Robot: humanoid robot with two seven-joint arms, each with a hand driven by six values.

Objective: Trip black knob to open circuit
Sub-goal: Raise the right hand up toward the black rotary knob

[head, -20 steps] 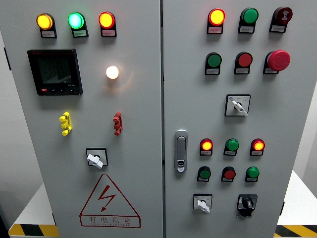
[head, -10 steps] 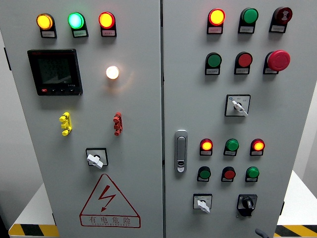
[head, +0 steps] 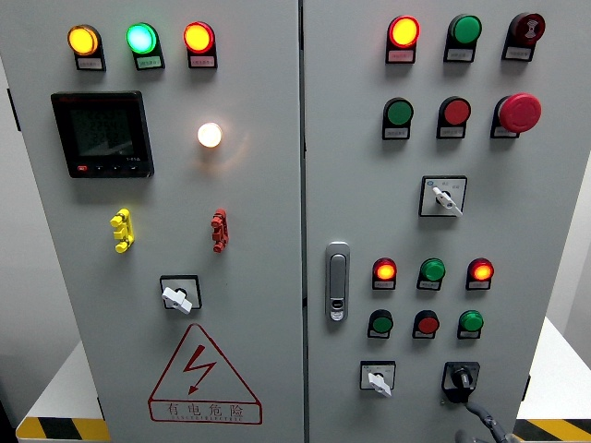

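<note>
Head view: right hand (head: 482, 423) fingers (head: 473, 405) reach up to black knob (head: 460, 378), grip unclear.

Warning sign on a grey electrical cabinet

A red-bordered triangle sign (head: 204, 374) with a lightning bolt sits low on the left door (head: 166, 221), captioned 有电危险. The small labels under the lamps and buttons are too small to read.
</note>
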